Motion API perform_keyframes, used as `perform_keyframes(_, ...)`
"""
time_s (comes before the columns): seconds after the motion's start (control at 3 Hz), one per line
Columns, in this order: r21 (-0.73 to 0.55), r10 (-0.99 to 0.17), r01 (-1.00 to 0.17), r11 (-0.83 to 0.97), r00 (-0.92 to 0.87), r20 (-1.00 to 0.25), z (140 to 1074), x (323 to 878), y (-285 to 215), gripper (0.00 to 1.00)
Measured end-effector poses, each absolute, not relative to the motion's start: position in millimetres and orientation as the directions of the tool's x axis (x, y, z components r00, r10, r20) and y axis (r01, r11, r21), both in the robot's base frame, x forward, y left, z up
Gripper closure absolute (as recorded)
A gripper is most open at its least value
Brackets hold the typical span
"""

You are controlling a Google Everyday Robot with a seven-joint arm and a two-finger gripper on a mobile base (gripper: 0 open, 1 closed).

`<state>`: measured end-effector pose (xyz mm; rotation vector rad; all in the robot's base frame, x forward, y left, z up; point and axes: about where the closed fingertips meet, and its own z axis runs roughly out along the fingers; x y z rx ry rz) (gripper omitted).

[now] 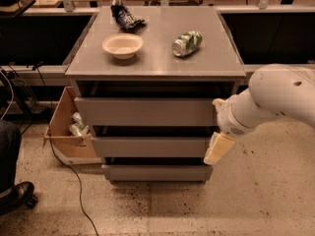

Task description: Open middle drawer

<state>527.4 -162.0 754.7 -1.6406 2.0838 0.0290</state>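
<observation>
One camera only, set high in front of the grey metal three-drawer cabinet (147,113), looking down and straight at its drawer fronts, close in. The cream-tipped gripper (218,149) on the white arm (280,95) sits right of centre, beside the right end of the wide grey flat-fronted middle drawer (147,147). The cabinet's flat grey top (157,60) lies up-left of it, speckled floor (197,205) below.

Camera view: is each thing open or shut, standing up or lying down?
Medium-height grey middle drawer: shut.
Taller grey top drawer: shut.
Short grey bottom drawer: shut.
Cream round bowl: upright, empty.
Green and silver can: lying on its side.
Dark crumpled bag: lying flat.
Brown cardboard box: open at the top.
Cream gripper: by the middle drawer's right end.
</observation>
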Motion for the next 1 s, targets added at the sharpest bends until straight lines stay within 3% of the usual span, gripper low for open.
perform_keyframes(1.0,-0.155,-0.841,-0.928,0.338,-0.224,-0.492,645,552,-138,0.00)
